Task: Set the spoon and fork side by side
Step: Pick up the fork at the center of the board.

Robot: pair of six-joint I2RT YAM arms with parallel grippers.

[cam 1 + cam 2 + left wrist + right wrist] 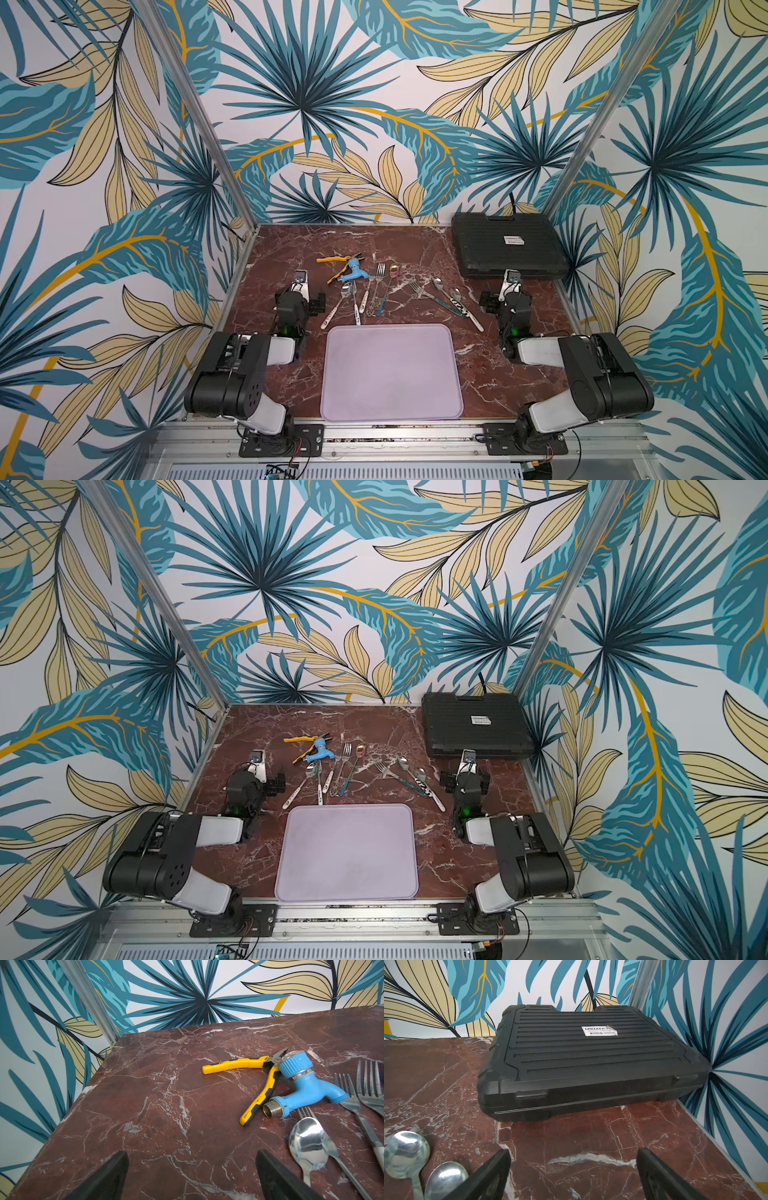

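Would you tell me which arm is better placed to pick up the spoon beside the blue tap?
Probably left: the left hand is open just beside that spoon, while the right hand faces the black case, farther away.

table (490, 374): red-brown marble pattern with white veins
walls (374, 83): white, printed with teal and dark-blue palm leaves, beige leaves outlined in black, yellow stems
frame posts (199, 112): silver
mat (390, 374): plain pale lilac
case (509, 245): black, ribbed in lines across the lid
label (600, 1031): white with dark print
pliers (234, 1064): yellow and black handles, dark grey head
tap (307, 1088): light blue, silver and brass-coloured threaded end
left spoon (336, 309): silver bowl, white handle with dark marks
middle forks (380, 270): silver
pink spoon (394, 271): pink-gold bowl, teal handle
right fork (432, 296): silver tines, dark teal handle
right spoons (438, 282): silver bowls, one handle patterned black and white
arms (232, 374): black and white, with a green light on each
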